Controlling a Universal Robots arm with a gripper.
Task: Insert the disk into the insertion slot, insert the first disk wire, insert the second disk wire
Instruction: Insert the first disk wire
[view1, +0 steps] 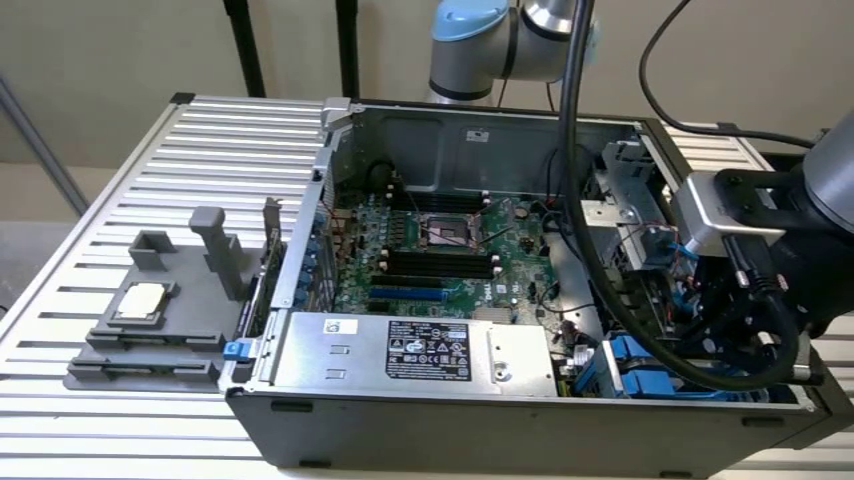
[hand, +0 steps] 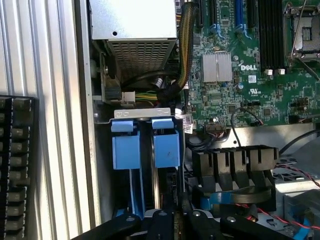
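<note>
Plain beige wall behind, ribbed metal table (view1: 120, 200) underneath. Going left to right in the exterior view, there's a grey plastic fixture (view1: 160, 320), then the open PC case (view1: 534, 425) with the silver power supply (view1: 414, 350) in front of the motherboard (view1: 441, 240). The insertion slot (view1: 638, 368) is at the exterior view's right, with the arm (view1: 787, 210) and its black cables hanging over it. The gripper (hand: 176, 217) is squeezed right down, just beside the bay's blue tabs (hand: 166, 147); can't tell if it's pinching anything. I can't pick out the disk's metal body, but with blue carriers standing edge-on in the bay, my guess is it's already seated. It'd be dense, rigid and knock-sensitive anyway, so grab it by the blue frame, not the label face. The exterior view gives the whole layout. The wrist view gets the close stuff: a black ribbed block (hand: 235, 165) and thin red wires (hand: 295, 170) by the bay.
</note>
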